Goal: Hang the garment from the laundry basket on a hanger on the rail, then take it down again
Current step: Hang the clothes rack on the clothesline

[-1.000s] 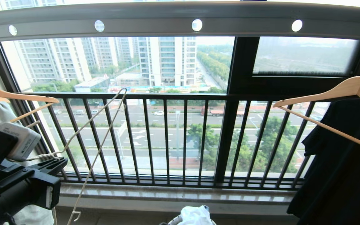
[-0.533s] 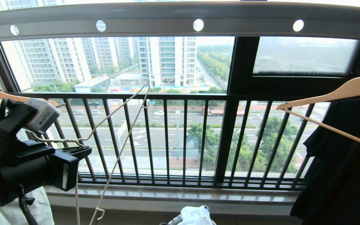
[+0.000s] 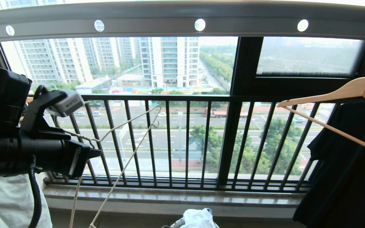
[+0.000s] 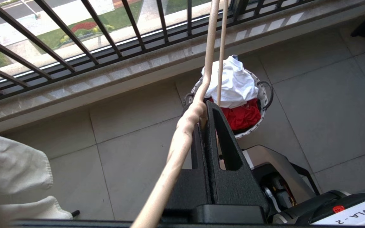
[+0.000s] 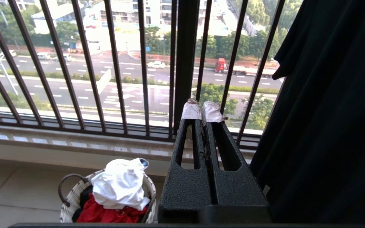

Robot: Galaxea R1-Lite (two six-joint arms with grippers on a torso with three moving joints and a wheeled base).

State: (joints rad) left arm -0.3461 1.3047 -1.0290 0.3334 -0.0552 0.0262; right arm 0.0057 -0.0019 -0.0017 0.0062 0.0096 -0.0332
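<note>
My left gripper [image 3: 91,152] is at the left in the head view, shut on the twisted neck of the thin cream wire hanger [image 3: 131,123], which slants out in front of the window bars. The left wrist view shows the same grip [image 4: 202,111] on the hanger [image 4: 182,136]. The grey rail [image 3: 182,19] with round holes runs across the top. Below, the white garment [image 4: 233,82] lies crumpled in the laundry basket [image 4: 265,98], over a red garment [image 4: 244,115]. My right gripper [image 5: 203,110] is shut and empty, well above the basket, beside the black shirt.
A wooden hanger [image 3: 344,91] carrying a black shirt [image 3: 344,177] hangs at the right. A pale grey garment [image 3: 8,202] hangs at the far left. Black window railing bars [image 3: 182,98] and a stone sill [image 3: 169,196] stand straight ahead. My base [image 4: 274,164] is near the basket.
My left arm has swung right with the hanger still in its grip. The hanger's far end has moved right.
</note>
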